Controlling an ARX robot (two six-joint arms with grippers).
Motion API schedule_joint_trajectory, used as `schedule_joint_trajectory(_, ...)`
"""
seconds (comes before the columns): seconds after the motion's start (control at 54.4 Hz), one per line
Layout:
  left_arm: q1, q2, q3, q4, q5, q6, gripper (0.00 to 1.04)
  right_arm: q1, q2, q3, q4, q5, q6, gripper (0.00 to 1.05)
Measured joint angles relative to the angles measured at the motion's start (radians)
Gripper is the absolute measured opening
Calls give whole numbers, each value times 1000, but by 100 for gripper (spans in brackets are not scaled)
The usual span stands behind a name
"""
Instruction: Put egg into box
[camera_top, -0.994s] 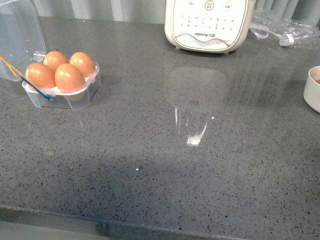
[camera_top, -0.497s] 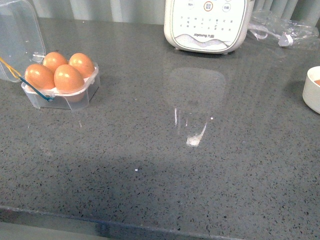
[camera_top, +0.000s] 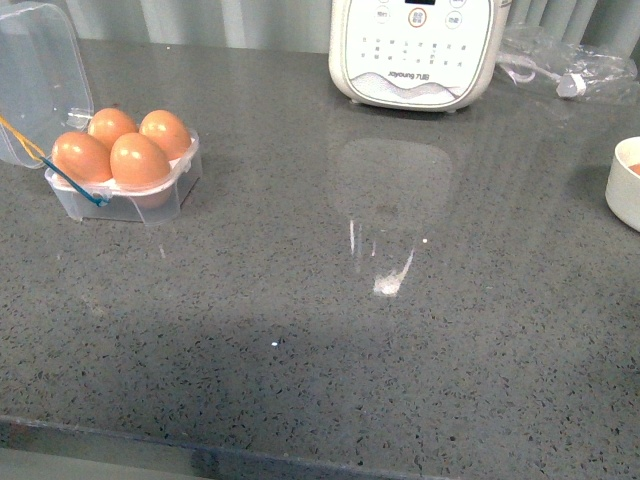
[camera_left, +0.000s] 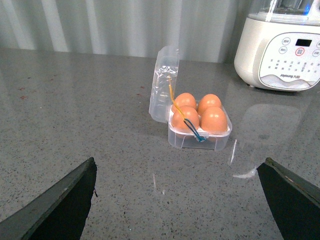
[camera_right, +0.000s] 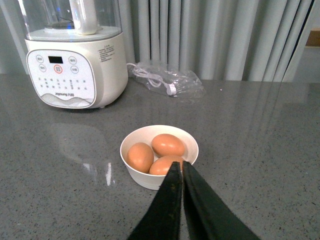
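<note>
Over on the left of the grey desk (camera_top: 330, 380) sits the box (camera_top: 160, 195), its clear lid (camera_top: 40, 75) tipped up and back on the hinge. All four cups are filled with brown eggs, so the egg (camera_top: 139, 160) is in the box, though which of the four look-alikes it is (they are near identical) cannot be told. A yellow and teal band (camera_top: 75, 181) runs across the carton's left corner.

From the left wrist view, the left hand (camera_left: 179, 161) is spread wide, its two dark fingers (camera_left: 65, 200) far apart with nothing between them. The box is well ahead of it, apart from both fingers.

On the other side, the right hand (camera_right: 179, 166) has its fingers pressed together, gripping nothing. Its tips are right at the near rim of a white bowl (camera_right: 137, 176); whether they touch it I cannot tell. Three more brown eggs (camera_right: 167, 144) lie in that bowl, which shows at the far right edge in the front view.

At the back of the desk stands a white appliance (camera_top: 415, 50) with a button panel. Beside it, further right, lies a crumpled clear bag (camera_top: 565, 70) with a cable inside. Neither arm shows in the front view.
</note>
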Motion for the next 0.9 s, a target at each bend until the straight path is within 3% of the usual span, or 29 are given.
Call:
schedule_joint_trajectory(0.35,0,0,0,0,0,0,98,158,-163,-78,-76,151,2,3)
schedule_joint_trajectory(0.405,0,0,0,0,0,0,98,209,-183,-85,-91,230,2,3)
schedule_joint_trajectory(0.497,0,0,0,0,0,0,98,272,-212,-95,-108,261,1,3)
schedule_joint_trajectory(0.902,0,0,0,0,0,0,98,282,-299,-140,-141,270,2,3)
